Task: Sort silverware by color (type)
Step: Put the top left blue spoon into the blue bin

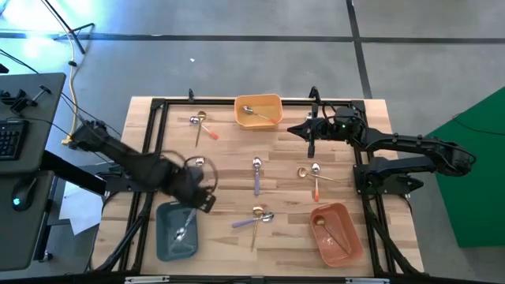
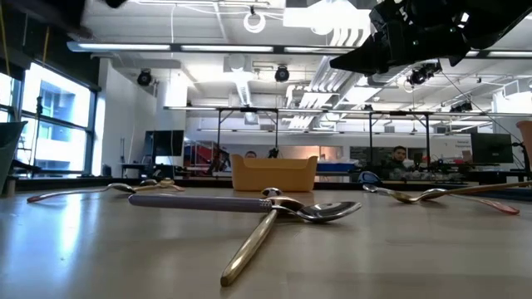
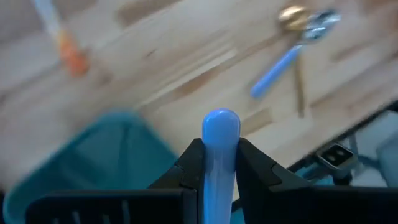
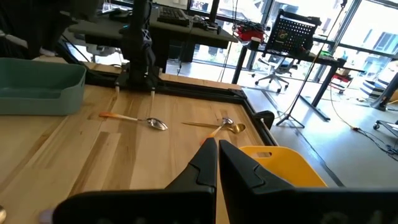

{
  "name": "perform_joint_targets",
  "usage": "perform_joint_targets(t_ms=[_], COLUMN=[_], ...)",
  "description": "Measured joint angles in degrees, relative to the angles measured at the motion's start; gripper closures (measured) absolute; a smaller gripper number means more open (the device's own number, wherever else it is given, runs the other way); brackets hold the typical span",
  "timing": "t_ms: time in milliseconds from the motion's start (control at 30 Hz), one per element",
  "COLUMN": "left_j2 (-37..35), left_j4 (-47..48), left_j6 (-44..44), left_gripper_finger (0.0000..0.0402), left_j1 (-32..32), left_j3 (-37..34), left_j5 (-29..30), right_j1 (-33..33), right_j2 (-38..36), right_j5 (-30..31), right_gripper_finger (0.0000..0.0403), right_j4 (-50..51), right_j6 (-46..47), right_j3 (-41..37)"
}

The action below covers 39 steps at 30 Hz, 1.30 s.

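Left gripper (image 3: pixel 214 163) is clamping a lavender-handled spoon (image 3: pixel 220 134) by the handle, with the rounded handle tip standing out past the fingertips. In the high view the left gripper (image 1: pixel 197 192) is hanging just above the teal tray (image 1: pixel 162 241) at the surface's near left corner.

Right gripper (image 4: pixel 217 163) is waiting with fingers together and nothing between them, beside the yellow tray (image 1: pixel 272 102) at the far edge.

The rest of the silverware is lying loose on the surface:
- a crossed pair near the far left corner (image 1: pixel 201 124);
- a lavender spoon at centre (image 1: pixel 256 175);
- an orange-handled and gold pair right of centre (image 1: pixel 314 178);
- a lavender and gold pair crossed near the near edge (image 1: pixel 256 219);
- one spoon in the yellow tray, one in the orange tray (image 1: pixel 353 244) at the near right corner.

Handling judgement: the spoons are looking slim, stiff and light, so little squeeze is needed. The polished bowls and gold shafts are probably slippery, and a spoon pinched near one end is likely to swing. The coloured handle, towards mid-length, is looking like the best hold. Each spoon is lying nearly flat, so the fingertips must straddle the handle right at the wood. Crossed pairs are risking a double pick; taking the upper one first seems safer.
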<state>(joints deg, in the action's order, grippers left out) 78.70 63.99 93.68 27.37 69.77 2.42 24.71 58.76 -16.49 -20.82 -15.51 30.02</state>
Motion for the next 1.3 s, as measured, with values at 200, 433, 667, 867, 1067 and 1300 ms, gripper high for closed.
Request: perform_joint_targets(t_ms=[200, 433, 667, 867, 1067, 1300], left_j2=[0.1, 0.1, -0.3, -0.3, -0.3, -0.3], left_j4=[-6.8, -18.1, -14.9, -6.1, -6.7, -8.8], left_j6=[19.7, 24.2, 28.7, 30.2, 23.9, 20.6], left_gripper_finger=[0.0358, 0.0358, 0.0358, 0.0358, 0.0358, 0.0337], left_j1=[8.2, 10.6, 15.0, 17.9, 17.2, 17.2], left_j3=[-9.9, -18.4, -19.4, -19.4, -20.7, -24.6], left_j5=[0.7, 1.4, 2.1, 3.7, 3.6, 1.0], right_j1=[0.0, 0.0, 0.0, 0.0, 0.0, 0.0], right_j2=[0.0, 0.0, 0.0, 0.0, 0.0, 0.0], right_j5=[0.0, 0.0, 0.0, 0.0, 0.0, 0.0], right_gripper_finger=[0.0403, 0.0403, 0.0403, 0.0403, 0.0403, 0.0403], right_j4=[0.0, 0.1, 1.2, 1.3, 1.4, 1.8], right_j6=[0.3, 2.1, 2.6, 2.6, 2.6, 3.0], right_j3=[0.0, 0.0, 0.0, 0.0, 0.0, 0.0])
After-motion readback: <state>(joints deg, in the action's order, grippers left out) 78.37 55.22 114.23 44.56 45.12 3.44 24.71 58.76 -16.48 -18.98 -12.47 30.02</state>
